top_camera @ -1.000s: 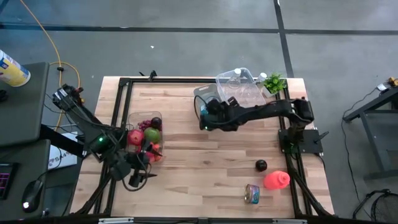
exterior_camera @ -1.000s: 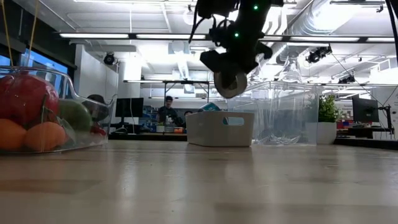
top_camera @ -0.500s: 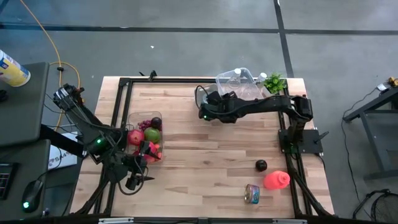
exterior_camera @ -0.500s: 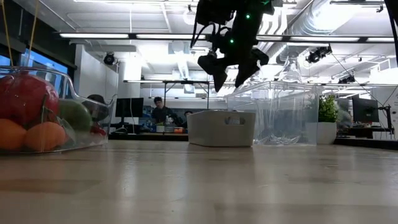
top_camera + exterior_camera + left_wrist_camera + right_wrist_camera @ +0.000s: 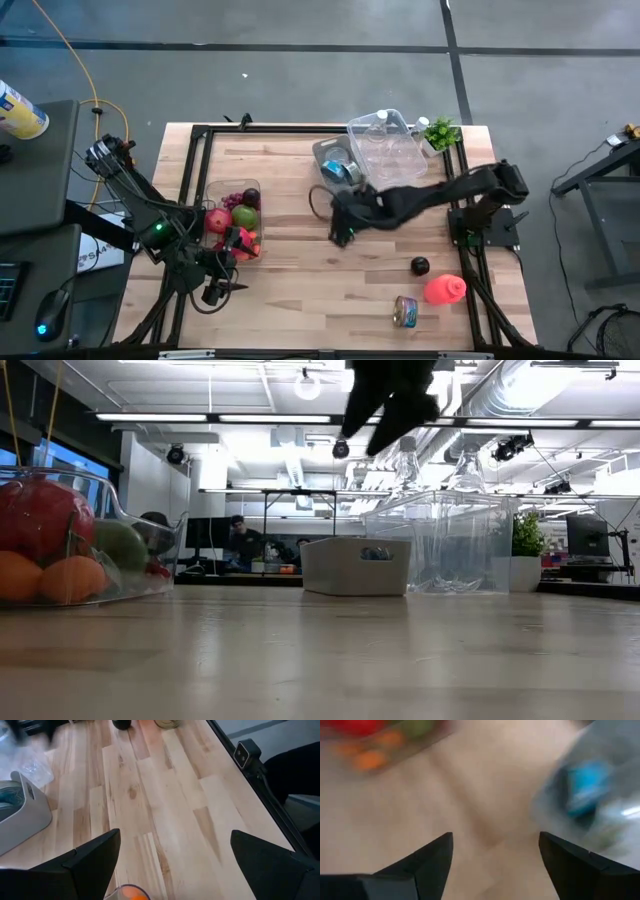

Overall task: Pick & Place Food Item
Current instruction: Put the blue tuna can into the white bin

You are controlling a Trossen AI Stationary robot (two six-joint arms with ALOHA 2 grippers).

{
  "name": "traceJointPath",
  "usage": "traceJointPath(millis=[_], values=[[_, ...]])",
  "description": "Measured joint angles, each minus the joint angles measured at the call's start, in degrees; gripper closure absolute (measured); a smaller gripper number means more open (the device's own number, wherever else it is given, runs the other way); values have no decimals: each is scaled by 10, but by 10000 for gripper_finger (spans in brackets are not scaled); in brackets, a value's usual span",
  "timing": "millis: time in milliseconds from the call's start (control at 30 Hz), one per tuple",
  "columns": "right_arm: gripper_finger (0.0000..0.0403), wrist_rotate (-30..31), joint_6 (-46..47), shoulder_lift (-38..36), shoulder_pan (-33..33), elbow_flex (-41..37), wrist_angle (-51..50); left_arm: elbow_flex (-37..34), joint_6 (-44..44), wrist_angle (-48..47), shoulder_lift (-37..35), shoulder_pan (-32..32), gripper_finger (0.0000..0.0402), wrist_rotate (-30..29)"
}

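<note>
the tin (image 5: pixel 337 170) lies in the grey bin (image 5: pixel 322 152) at the far side of the table (image 5: pixel 300 270); some of its blue shows, though i cannot tell its long axis; one tin in the bin, one more can (image 5: pixel 405 312) at the near right edge, one dark round thing (image 5: pixel 420 265) and one red thing (image 5: pixel 445 290) beside it; one bowl (image 5: pixel 248 188) of fruit at the left, one clear box (image 5: pixel 392 152) with two bottles (image 5: pixel 405 455) just beside the bin, one plant (image 5: pixel 438 132); my right gripper (image 5: pixel 338 235) hangs above bare wood near the bin – arm stretched long across the table, fingers spread, nothing between them; my left gripper (image 5: pixel 228 288) waits near the bowl – arm folded, jaws wide and empty
</note>
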Motion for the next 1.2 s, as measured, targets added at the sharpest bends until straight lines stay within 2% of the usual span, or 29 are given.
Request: traceJointPath(millis=[233, 333, 600, 700, 833, 1000, 1200], values=[[134, -230, 140, -10, 102, -1, -16, 0, 5, 0, 0, 11, 36, -3], [137, -288, 198, -6, 142, -1, -5, 0, 5, 0, 0, 18, 36, -3], [137, -285, 344, -3, 233, -2, 105, 0, 5, 1, 0, 32, 36, -3], [137, -286, 416, -3, 266, -2, 116, 0, 3, 3, 0, 36, 36, -3], [137, -290, 541, -3, 302, -2, 80, 0, 3, 3, 0, 41, 36, -3], [137, -344, 720, -3, 332, -2, 0, 0, 3, 3, 0, 43, 36, -3], [137, -327, 861, 10, 349, -4, -85, 0, 3, 3, 0, 43, 36, -3]])
